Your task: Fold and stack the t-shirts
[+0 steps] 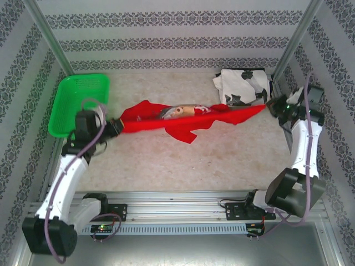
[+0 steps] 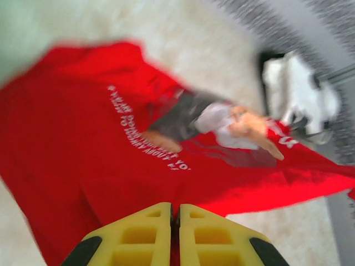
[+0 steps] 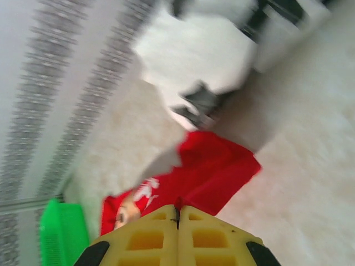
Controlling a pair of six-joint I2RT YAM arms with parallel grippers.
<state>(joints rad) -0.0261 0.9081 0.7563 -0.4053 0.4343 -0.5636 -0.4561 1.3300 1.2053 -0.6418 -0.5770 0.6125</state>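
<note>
The red t-shirt with a teddy-bear print and white lettering hangs stretched between both arms above the table. My left gripper is shut on its left end; in the left wrist view the yellow jaws pinch the red cloth. On the right, my right gripper is shut on the shirt's other end, and a sliver of red cloth sticks out between its jaws. The white t-shirt with black blotches lies folded at the back right, also seen as white cloth in the right wrist view.
A green mesh basket sits at the back left of the table. Patterned walls and metal posts enclose the table. The metal rail with the arm bases runs along the near edge.
</note>
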